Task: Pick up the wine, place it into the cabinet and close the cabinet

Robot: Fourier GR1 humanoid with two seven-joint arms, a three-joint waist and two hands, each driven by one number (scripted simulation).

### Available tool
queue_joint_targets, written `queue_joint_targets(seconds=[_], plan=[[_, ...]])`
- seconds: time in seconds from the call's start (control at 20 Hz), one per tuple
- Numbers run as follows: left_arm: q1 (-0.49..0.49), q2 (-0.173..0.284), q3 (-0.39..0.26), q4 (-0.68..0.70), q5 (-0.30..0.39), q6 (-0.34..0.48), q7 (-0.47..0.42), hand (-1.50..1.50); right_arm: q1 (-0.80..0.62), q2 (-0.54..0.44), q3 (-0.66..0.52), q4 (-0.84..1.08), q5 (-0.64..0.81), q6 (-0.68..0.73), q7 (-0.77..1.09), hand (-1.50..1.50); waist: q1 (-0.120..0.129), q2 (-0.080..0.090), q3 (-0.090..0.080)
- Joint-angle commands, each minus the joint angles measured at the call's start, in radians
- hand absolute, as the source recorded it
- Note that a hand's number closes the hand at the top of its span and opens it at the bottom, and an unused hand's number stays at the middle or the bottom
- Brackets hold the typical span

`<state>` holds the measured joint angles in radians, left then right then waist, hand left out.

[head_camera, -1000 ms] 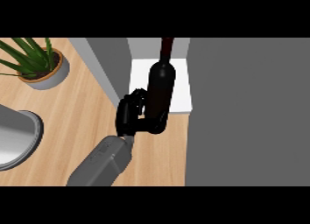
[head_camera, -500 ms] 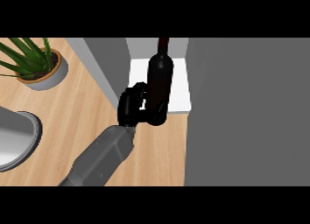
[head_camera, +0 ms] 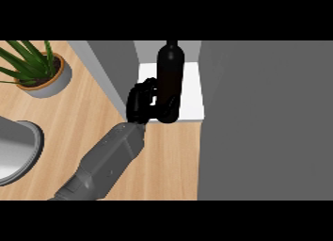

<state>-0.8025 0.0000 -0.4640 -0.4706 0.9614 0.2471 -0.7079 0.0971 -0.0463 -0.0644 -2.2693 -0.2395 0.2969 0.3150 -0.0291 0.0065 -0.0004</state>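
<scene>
Wine bottle at the cabinet opening, held by one hand.

The black hand (head_camera: 143, 101) on the grey forearm (head_camera: 107, 160) has its fingers curled round the lower body of the dark glass wine bottle (head_camera: 169, 70); which arm this is cannot be determined from the head view, and no second hand shows. The bottle stands over the white cabinet shelf (head_camera: 191, 89), near the shelf's front edge, between the grey cabinet side panel (head_camera: 114, 70) and the large grey cabinet door (head_camera: 273, 122). Its long axis is upright, neck pointing up. The bottle is just right of the hand. Judgement: placement is nearly complete; release and door closing remain. A potted green plant (head_camera: 37, 70) and a grey round vessel (head_camera: 10, 150) stand on the wooden counter (head_camera: 79, 122), toward its left edge.
</scene>
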Motion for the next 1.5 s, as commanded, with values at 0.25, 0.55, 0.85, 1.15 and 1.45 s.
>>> queue_joint_targets(seconds=[0.25, 0.55, 0.85, 1.15, 1.45], plan=[[-0.12, 0.0, -0.009, 0.09, 0.093, 0.022, 0.018, 1.5, -0.051, 0.011, 0.027, 0.022, 0.023, -0.016, 0.004, -1.5, -0.017, 0.004, -0.001], [-0.13, 0.0, -0.006, 0.177, 0.081, 0.024, 0.019, 1.5, -0.012, -0.016, -0.03, 0.057, -0.023, 0.038, -0.061, -1.5, -0.017, 0.005, 0.0], [-0.168, 0.0, 0.041, 0.296, 0.079, -0.038, -0.02, 1.5, -0.087, -0.028, -0.031, 0.06, -0.023, 0.003, -0.001, -1.5, -0.022, 0.013, -0.001], [-0.134, 0.0, 0.063, 0.251, 0.109, -0.008, -0.083, 1.5, -0.087, -0.016, -0.029, 0.078, -0.009, -0.01, -0.009, -1.5, -0.016, 0.008, -0.001], [-0.168, 0.026, 0.087, 0.29, 0.072, -0.053, -0.149, -1.5, -0.025, -0.039, -0.045, 0.054, -0.011, 0.04, -0.052, -1.5, -0.001, 0.002, 0.0]])
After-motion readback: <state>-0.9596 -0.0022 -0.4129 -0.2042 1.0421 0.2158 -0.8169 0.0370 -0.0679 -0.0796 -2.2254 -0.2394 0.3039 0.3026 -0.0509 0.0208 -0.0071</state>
